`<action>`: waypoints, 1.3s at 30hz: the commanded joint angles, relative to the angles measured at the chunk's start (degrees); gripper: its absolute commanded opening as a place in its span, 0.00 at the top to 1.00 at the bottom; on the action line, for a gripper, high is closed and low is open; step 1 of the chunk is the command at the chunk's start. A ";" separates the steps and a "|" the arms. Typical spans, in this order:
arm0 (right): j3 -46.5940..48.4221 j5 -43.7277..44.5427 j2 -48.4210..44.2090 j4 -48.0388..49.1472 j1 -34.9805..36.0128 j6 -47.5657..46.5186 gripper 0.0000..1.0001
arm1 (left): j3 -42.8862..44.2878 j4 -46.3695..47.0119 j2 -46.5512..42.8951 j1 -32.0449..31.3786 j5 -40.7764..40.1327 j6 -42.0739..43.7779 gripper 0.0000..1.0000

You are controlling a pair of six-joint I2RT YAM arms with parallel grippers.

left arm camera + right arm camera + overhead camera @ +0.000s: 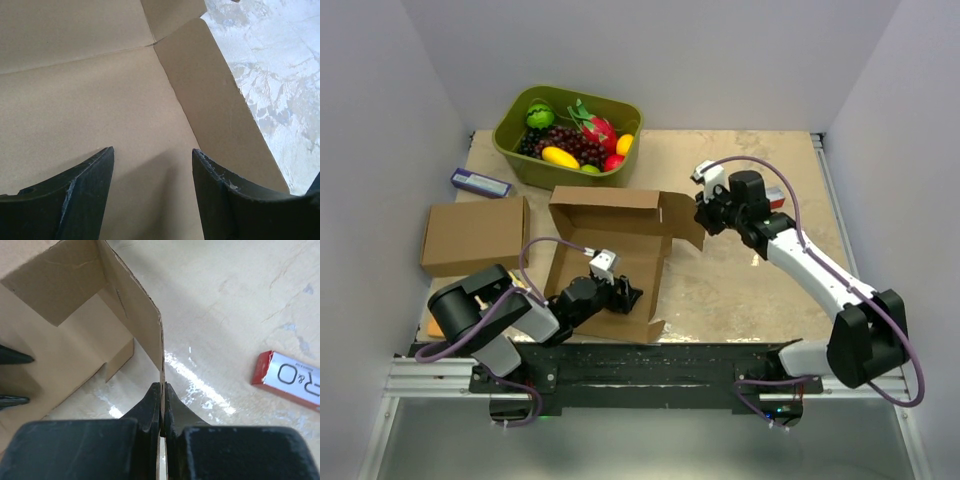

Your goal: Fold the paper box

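Though cropped, paper box (131, 310) in gripper (161, 388)

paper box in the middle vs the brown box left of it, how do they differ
The paper box lies open with flaps raised; the brown box is closed. The right gripper pinches a paper box flap and the open left gripper sits over its floor; nothing touches the brown box. Both are plain brown cardboard, similar in size.

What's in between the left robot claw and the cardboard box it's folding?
Nothing visible. The left gripper is open right over the bare floor of the paper box, and the right gripper is pinching its side flap.
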 commanded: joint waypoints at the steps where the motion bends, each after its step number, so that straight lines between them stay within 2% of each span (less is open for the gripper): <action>1: -0.44 0.97 1.57 7.34 -0.03 -8.19 1.00 | -2.24 -2.85 1.70 -0.13 -0.49 -2.05 0.32; 8: 2.64 4.67 7.81 7.08 -1.96 -11.80 1.00 | -2.76 -2.77 1.44 -0.21 -0.84 -2.31 0.32; 13: 3.34 4.31 10.01 8.31 -3.80 -11.36 0.86 | -3.03 -2.59 1.44 -0.13 -1.27 -2.57 0.32; 14: 3.34 4.40 10.10 8.92 -4.07 -11.27 0.79 | -3.03 -2.59 1.44 -0.13 -1.19 -2.57 0.32; 19: 2.73 6.32 10.19 11.64 -5.56 -9.52 0.63 | -3.03 -2.59 1.53 -0.13 -1.28 -2.57 0.32; 22: 2.73 7.56 10.54 12.96 -6.00 -9.34 0.57 | -3.03 -2.59 1.44 -0.13 -1.28 -2.66 0.32; 28: 3.87 9.68 12.39 14.80 -6.35 -9.07 0.52 | -3.03 -2.59 1.44 -0.13 -1.28 -2.75 0.33; 39: 6.94 8.98 15.21 18.16 -6.27 -5.74 0.51 | -2.41 -3.03 1.62 -0.48 -1.36 -2.84 0.33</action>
